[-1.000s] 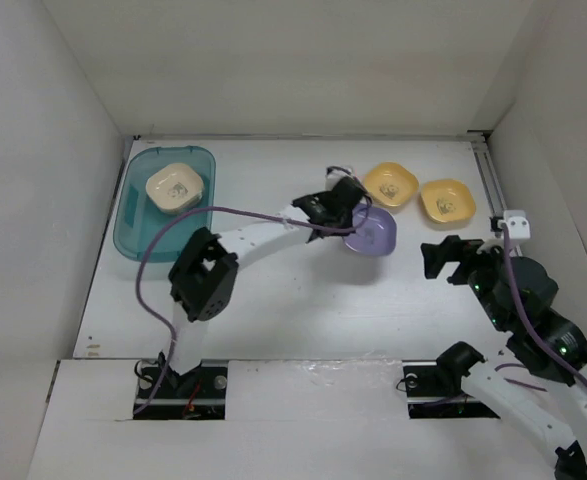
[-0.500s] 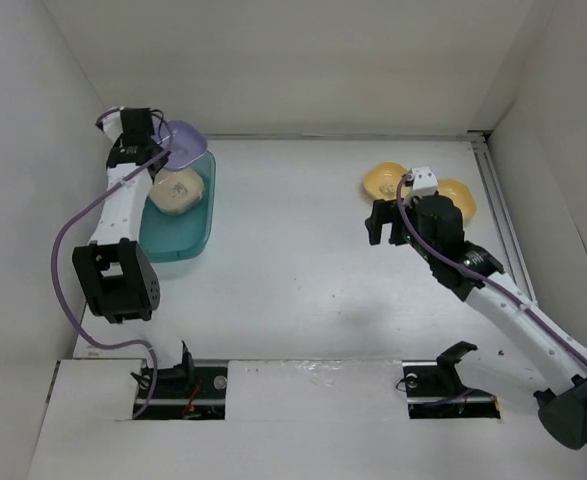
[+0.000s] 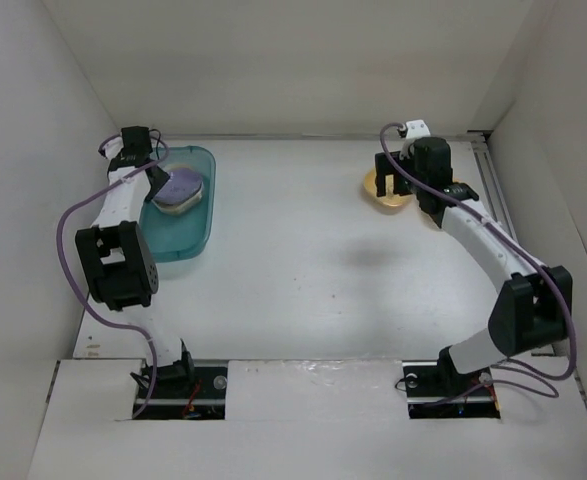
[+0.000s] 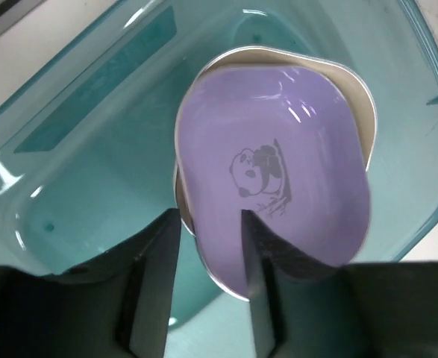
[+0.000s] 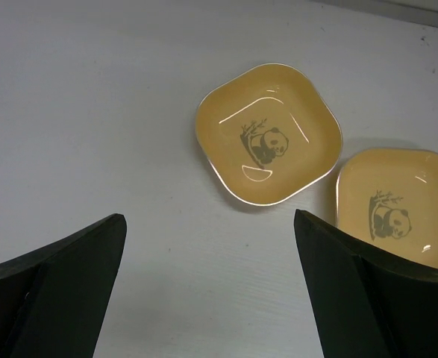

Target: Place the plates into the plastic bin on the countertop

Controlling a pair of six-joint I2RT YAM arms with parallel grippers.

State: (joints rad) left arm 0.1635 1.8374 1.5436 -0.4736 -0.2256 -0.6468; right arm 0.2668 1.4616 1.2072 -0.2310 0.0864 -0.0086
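Observation:
The teal plastic bin (image 3: 178, 225) sits at the far left of the white countertop (image 3: 303, 260). In it lies a cream plate (image 4: 359, 112) with a purple plate (image 4: 278, 156) tilted on top of it. My left gripper (image 4: 207, 220) is over the bin (image 4: 92, 149), letting go of the rim of the purple plate (image 3: 180, 184). Two yellow plates (image 5: 267, 134) (image 5: 401, 209) lie side by side at the far right. My right gripper (image 5: 211, 298) is wide open and empty, hovering just short of them (image 3: 386, 183).
White walls enclose the countertop on the left, back and right. A metal rail (image 3: 495, 185) runs along the right wall beside the yellow plates. A purple cable (image 3: 73, 240) loops along the left arm.
My left gripper has brought the purple plate from the middle to the bin and lowered it onto the cream plate. My right arm has moved closer to the yellow plates.

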